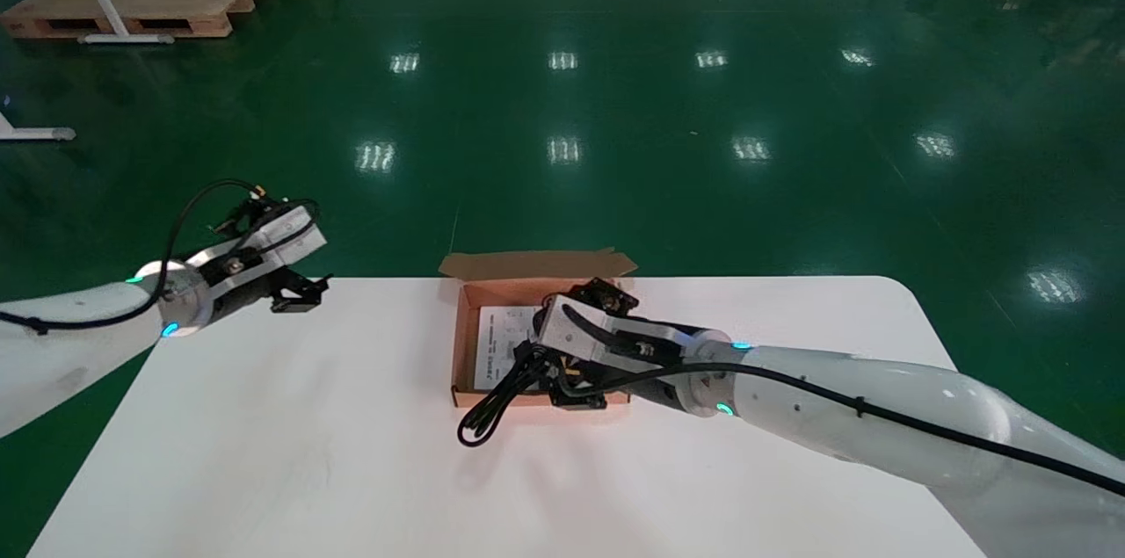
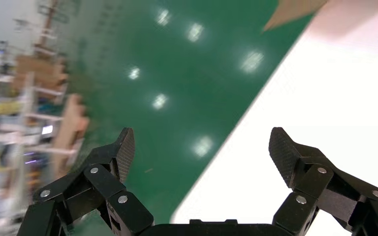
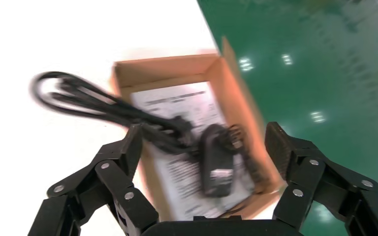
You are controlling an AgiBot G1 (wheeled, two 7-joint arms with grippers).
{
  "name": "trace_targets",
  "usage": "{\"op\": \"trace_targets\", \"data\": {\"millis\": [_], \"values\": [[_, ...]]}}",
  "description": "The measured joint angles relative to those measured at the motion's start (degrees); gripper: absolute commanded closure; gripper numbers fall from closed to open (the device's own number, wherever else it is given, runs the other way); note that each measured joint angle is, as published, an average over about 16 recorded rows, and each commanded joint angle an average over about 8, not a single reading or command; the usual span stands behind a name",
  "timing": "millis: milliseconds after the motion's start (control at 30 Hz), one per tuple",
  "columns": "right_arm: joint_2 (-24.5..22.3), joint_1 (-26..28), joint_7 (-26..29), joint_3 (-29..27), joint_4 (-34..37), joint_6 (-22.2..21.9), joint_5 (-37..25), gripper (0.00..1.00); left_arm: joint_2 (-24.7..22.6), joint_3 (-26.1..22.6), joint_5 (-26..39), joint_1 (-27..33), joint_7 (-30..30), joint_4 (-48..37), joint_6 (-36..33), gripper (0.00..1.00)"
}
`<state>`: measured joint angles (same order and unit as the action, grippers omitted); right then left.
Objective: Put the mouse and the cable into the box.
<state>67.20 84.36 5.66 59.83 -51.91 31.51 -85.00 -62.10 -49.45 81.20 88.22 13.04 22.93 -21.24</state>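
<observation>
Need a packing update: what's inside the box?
A printed sheet and black device, below the right gripper; the cable trails out over the box wall. Under the sheet is hidden.

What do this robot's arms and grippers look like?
The left arm and right arm are glossy white rounded shells ending in silver wrist blocks, each with small teal lights. A black cable runs along the outside of each. The left gripper and right gripper are black two-finger linkages with silver rivets and textured pads.
</observation>
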Motion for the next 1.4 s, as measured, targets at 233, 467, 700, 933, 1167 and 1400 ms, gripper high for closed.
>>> {"op": "trace_targets", "data": {"millis": [233,467,700,933,1167,1400], "values": [[-5.1,-3.6,0.8,-6.9,-3.4,8.5,6.8,0.0,3.8,4.7,-5.5,-3.7,-3.3,7.1,-9.0,0.0],[-10.1,-7.2,1.6,-13.8,-6.8,17.1,13.6,0.0,7.6,9.3,-11.0,-7.4,-6.6,14.2,-18.0,0.0],[-15.2,-10.7,2.4,-20.7,-10.2,25.5,20.3,0.0,11.3,14.0,-16.5,-11.2,-10.0,21.2,-27.0,0.0],[-20.2,-14.3,3.2,-27.5,-13.6,34.1,27.1,0.0,15.1,18.7,-22.0,-14.9,-13.3,28.3,-36.0,0.0],[-25.3,-17.9,4.0,-34.4,-17.0,42.6,33.9,0.0,18.9,23.3,-27.5,-18.6,-16.6,35.4,-45.0,0.0],[-29.7,-21.0,4.7,-40.4,-20.0,50.0,39.8,0.0,22.7,28.0,-32.9,-22.3,-19.9,42.4,-54.0,0.0]]}}
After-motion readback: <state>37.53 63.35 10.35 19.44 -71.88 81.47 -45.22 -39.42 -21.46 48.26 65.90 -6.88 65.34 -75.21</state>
